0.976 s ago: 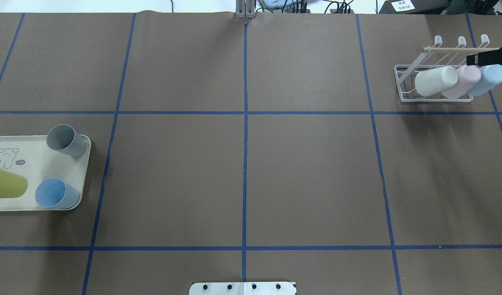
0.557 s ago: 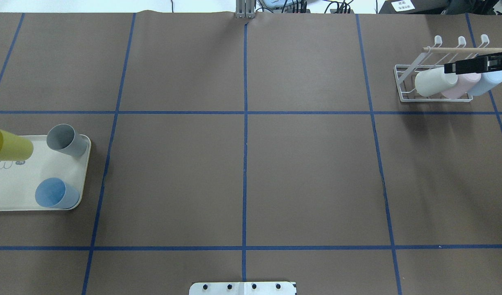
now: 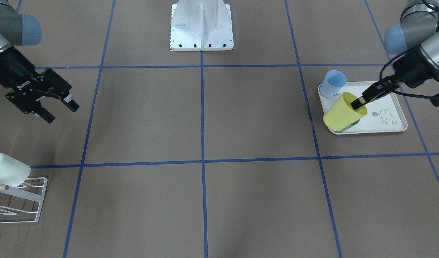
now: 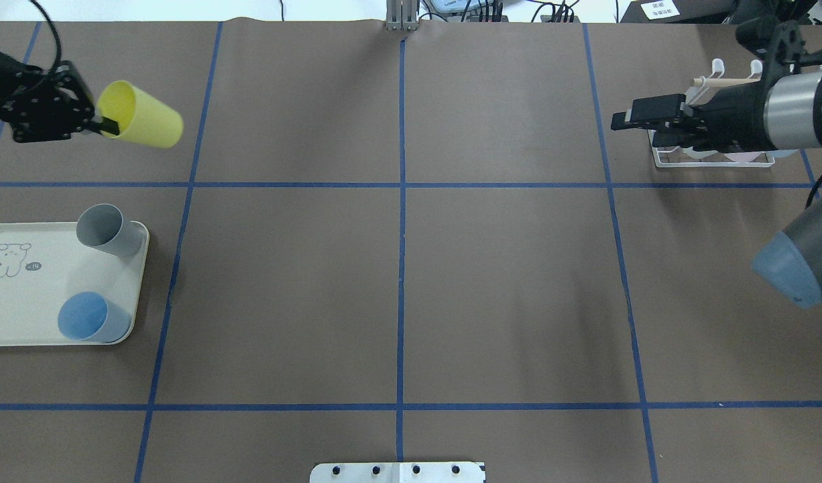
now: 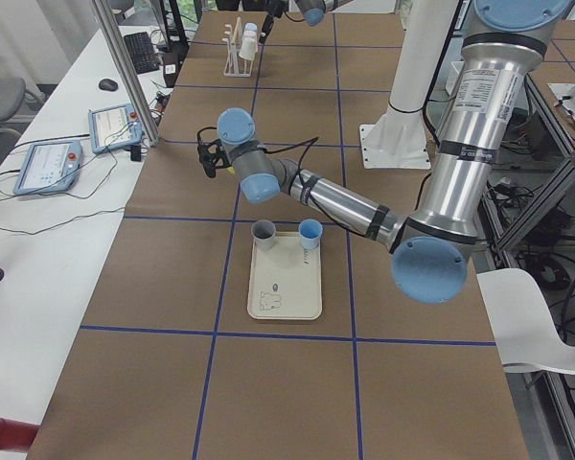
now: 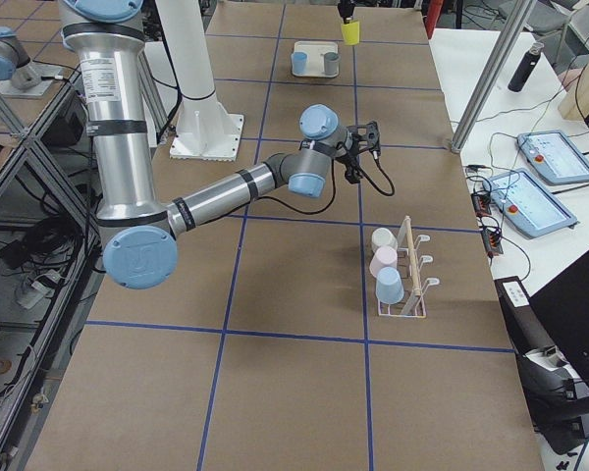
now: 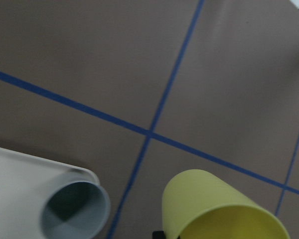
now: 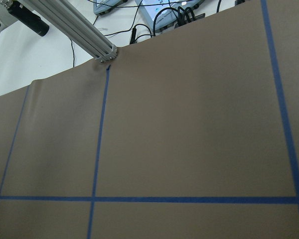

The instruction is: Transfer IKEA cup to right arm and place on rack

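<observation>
My left gripper (image 4: 104,125) is shut on the rim of a yellow cup (image 4: 141,123) and holds it tilted in the air over the table's far left. In the front view the cup (image 3: 343,114) hangs over the tray's near edge. It also shows in the left wrist view (image 7: 214,206). My right gripper (image 4: 632,127) is open and empty, in the air in front of the white wire rack (image 4: 666,159) with its wooden dowel. In the front view the right gripper (image 3: 62,112) has its jaws spread. The rack (image 6: 409,270) holds a white, a pink and a light-blue cup.
A cream rabbit-print tray (image 4: 22,295) at the left holds a grey cup (image 4: 106,230) and a blue cup (image 4: 89,316). The robot's base plate (image 4: 397,472) is at the near edge. Blue tape lines cross the brown table.
My left gripper has lifted the yellow cup off the tray and carried it up and away toward the table's far left. My right arm has come in leftward in front of the rack.
</observation>
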Robot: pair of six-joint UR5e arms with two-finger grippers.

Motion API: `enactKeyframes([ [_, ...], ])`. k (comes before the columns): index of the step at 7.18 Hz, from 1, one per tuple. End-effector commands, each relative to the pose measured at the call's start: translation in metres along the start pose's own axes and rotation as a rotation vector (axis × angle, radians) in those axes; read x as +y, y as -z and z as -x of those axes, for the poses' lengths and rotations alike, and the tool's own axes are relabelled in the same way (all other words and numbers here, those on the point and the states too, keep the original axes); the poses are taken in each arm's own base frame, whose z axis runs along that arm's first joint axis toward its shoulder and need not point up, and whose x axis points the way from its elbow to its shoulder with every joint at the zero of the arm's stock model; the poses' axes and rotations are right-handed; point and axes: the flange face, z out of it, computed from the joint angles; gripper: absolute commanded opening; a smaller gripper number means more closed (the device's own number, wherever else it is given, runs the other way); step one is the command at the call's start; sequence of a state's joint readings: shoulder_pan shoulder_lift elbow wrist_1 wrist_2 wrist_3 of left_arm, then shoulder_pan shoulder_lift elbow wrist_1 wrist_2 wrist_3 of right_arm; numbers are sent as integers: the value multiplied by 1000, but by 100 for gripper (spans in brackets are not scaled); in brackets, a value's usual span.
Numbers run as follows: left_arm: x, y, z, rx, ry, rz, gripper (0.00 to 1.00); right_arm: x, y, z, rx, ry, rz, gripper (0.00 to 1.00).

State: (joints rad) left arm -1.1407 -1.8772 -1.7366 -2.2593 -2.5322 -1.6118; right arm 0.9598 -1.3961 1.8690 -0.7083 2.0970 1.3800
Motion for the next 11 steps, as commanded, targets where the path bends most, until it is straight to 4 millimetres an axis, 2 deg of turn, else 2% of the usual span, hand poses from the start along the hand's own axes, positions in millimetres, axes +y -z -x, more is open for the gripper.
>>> enactKeyframes([
  [1,66,-61,-113,94,116,10,0,25,-25,66,-94,-271,55,99],
  [2,89,-77,-134,192,150,-26,0,34,-32,94,-153,-420,86,99],
  [4,111,-82,-141,393,240,-4,0,62,-49,129,-281,-658,69,99],
  [6,140,-101,-143,548,312,20,0,83,-57,168,-410,-803,56,99],
  [7,150,-103,-143,612,341,39,0,88,-56,179,-430,-821,69,99],
  [8,151,-104,-142,633,349,51,0,88,-55,188,-464,-869,94,99],
  [9,149,-110,-135,662,380,93,0,86,-50,191,-512,-916,108,99],
  [11,148,-113,-128,699,412,149,0,93,-54,194,-546,-954,109,99],
])
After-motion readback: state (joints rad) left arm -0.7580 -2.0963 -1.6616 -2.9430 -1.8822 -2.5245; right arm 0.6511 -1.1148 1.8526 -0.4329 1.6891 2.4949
